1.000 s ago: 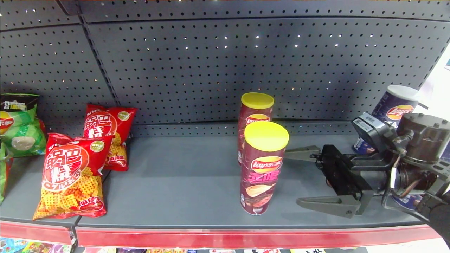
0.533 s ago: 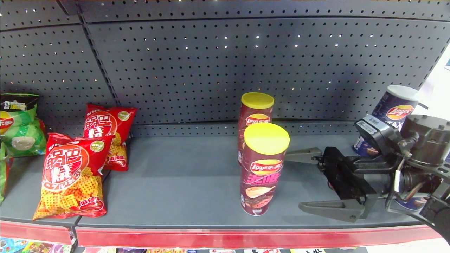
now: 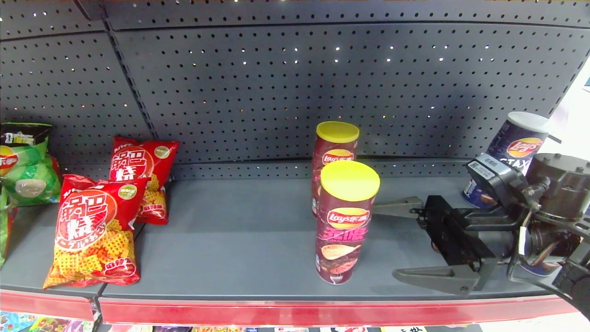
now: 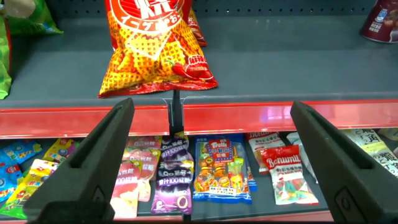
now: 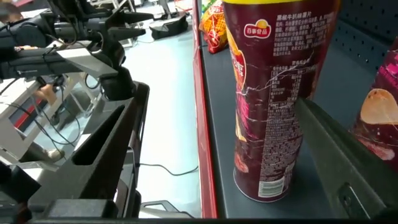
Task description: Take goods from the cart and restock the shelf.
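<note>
Logo badges and big lettering on the front chip can (image 3: 345,226), the can behind it (image 3: 335,147), the blue can (image 3: 518,138) and the red snack bags (image 3: 92,230). The fine print's too small to read tbh.

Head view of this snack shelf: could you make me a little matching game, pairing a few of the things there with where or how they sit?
Things:
1. front yellow-lidded can
2. blue can
3. green bag
4. right gripper

Places or states:
A. far left of the shelf
B. open and holding nothing, just right of the yellow-lidded cans
C. far right, white lid on top
D. upright near the red front edge

Pairs: 1-D, 2-C, 3-A, 4-B
</note>
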You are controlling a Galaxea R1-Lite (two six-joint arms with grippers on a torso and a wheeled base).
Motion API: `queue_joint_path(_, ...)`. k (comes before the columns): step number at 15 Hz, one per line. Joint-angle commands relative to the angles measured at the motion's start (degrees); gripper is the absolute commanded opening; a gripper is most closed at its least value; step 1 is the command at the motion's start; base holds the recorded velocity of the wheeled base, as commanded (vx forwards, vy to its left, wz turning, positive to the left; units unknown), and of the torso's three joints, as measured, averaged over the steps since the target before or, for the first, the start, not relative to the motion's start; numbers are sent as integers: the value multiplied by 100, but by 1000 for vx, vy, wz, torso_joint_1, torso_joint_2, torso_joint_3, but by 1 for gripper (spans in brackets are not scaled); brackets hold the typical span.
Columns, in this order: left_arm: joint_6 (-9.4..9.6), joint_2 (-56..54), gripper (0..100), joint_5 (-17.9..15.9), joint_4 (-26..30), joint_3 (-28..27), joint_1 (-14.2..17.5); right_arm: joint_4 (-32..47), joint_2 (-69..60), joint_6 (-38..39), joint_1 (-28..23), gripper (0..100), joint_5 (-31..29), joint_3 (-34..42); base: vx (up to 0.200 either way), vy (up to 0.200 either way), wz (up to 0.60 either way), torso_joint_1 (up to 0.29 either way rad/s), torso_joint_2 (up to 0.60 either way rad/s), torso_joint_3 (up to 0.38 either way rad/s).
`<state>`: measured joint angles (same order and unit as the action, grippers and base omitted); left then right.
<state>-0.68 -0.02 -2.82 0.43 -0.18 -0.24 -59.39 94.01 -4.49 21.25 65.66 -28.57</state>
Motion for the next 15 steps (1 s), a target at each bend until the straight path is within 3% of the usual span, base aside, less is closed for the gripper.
queue_joint_path(1,-2,2,100,0,1,1,-2,-11,12,0,-7,100,0,27,0,0,0,0,0,0)
queue_joint_path(11,-2,2,100,0,1,1,-2,-11,-129,9,-138,100,-290,247,0,0,0,0,0,0)
queue_joint_path(15,-2,2,100,0,1,1,-2,7,-1052,53,-376,100,-554,599,0,0,0,0,0,0)
